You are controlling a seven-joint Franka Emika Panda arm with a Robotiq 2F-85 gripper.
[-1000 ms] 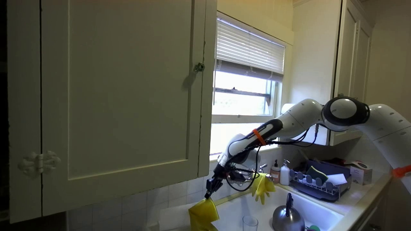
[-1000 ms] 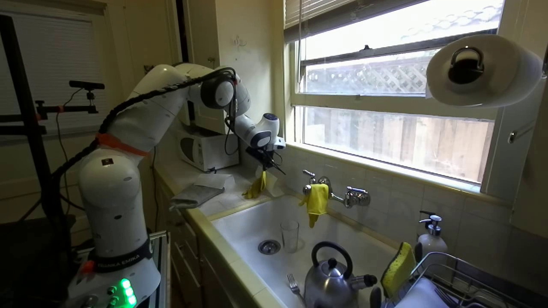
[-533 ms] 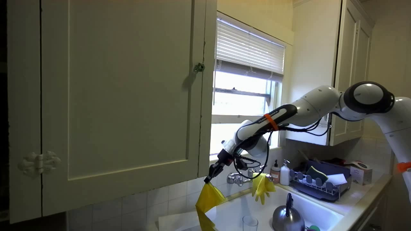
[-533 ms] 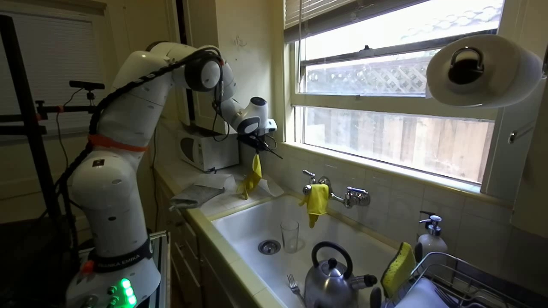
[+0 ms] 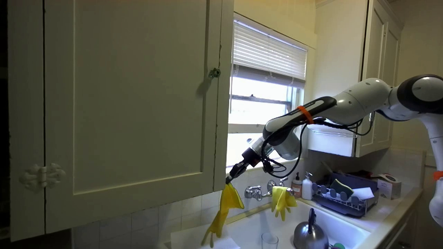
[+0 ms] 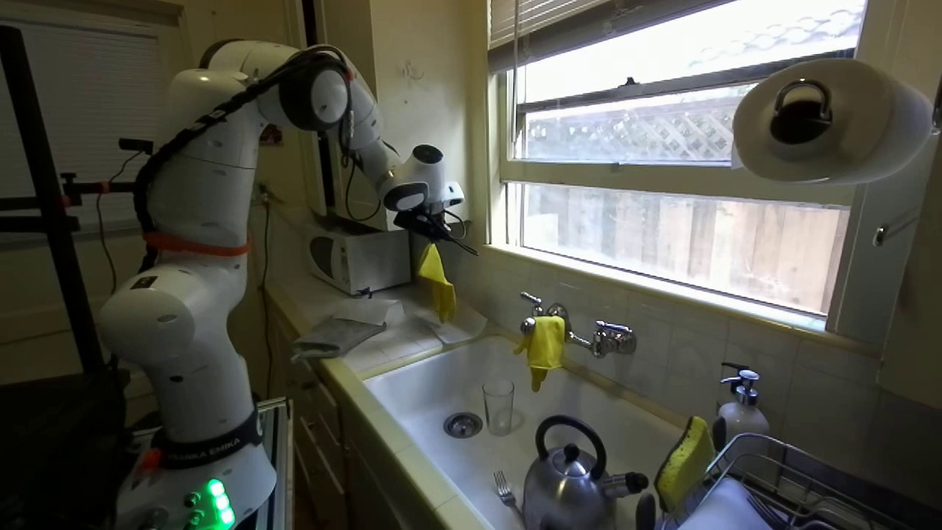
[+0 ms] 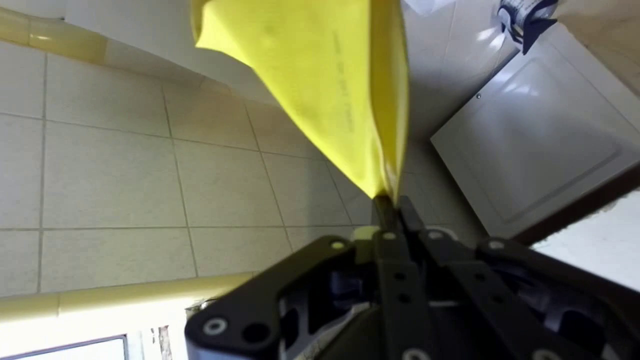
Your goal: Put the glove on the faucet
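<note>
My gripper is shut on the cuff edge of a yellow rubber glove. The held glove hangs down limp with its fingers lowest, in both exterior views. The gripper is above the counter beside the sink, apart from the chrome faucet. The faucet also shows in an exterior view, on the tiled wall over the sink. A second yellow glove is draped over the faucet near one knob. The fingertips are hidden in an exterior view.
A drinking glass, a kettle and a fork are in the sink. A cabinet hangs close by the gripper in that view. A microwave and grey cloth are on the counter. A dish rack stands beyond.
My gripper has risen with the glove and drawn back toward the robot base. The glove's fingers have lifted off the counter and swing. The draped glove has not moved.
</note>
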